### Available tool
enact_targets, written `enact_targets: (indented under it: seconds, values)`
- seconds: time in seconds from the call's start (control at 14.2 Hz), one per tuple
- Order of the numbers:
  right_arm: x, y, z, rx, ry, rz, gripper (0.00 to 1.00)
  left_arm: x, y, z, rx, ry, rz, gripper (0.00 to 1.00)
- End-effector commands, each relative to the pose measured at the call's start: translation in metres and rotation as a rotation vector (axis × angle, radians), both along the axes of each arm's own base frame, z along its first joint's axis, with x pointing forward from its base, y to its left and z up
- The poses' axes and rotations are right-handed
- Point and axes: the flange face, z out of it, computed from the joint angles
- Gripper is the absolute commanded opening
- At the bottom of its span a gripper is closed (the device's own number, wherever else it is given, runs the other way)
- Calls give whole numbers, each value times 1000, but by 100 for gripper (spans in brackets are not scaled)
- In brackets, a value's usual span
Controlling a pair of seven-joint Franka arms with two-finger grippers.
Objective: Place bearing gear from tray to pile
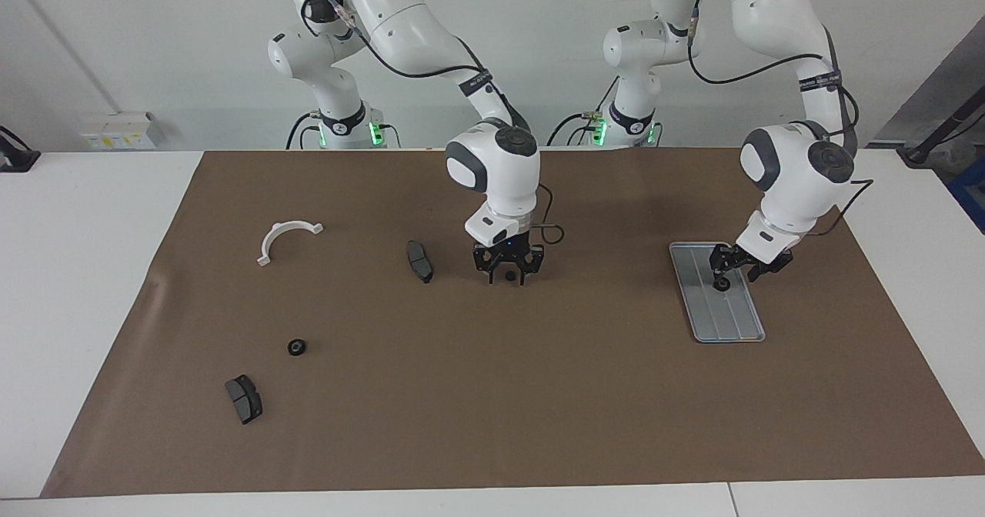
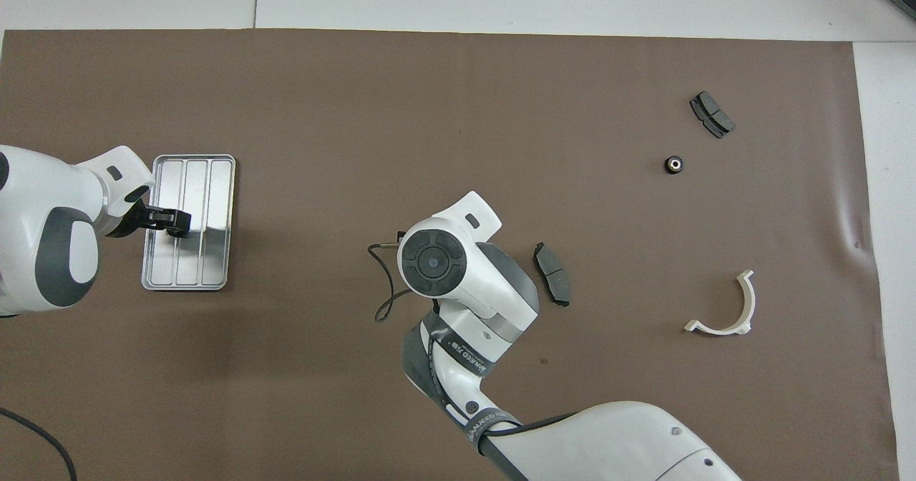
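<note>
The silver tray (image 1: 735, 326) lies toward the left arm's end of the table, and shows in the overhead view (image 2: 215, 180) too. A small black bearing gear (image 1: 722, 285) sits on it. My left gripper (image 1: 729, 272) hangs low right over that gear, and covers it in the overhead view (image 2: 177, 224). My right gripper (image 1: 507, 278) is open, low at mid-table, its fingers on either side of a second small black gear (image 1: 509, 275). The pile is a white bracket (image 1: 288, 239), a dark pad (image 1: 419, 261) and another dark pad (image 1: 244, 398).
A third black gear (image 1: 296, 346) lies between the bracket and the pad farthest from the robots. A brown mat (image 1: 492, 394) covers the table. In the overhead view, the right arm's hand (image 2: 436, 263) hides the mid-table gear.
</note>
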Motion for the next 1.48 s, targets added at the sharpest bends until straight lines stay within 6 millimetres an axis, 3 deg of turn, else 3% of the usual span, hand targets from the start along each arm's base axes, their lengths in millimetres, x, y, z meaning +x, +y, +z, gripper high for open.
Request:
enact_targets:
  seconds: [0.0,0.71,1.41]
  values:
    - [-1,4,-2,-9,-2,0,57,-8,-3,-5,1,-25,21,72]
    - [-9,7,-9,-25,25,14,57,-3,-5,-25,-9,-63,129,61]
    - [-13,10,-10,-25,31,21,51,-5,-2,-29,-11,-60,156,47]
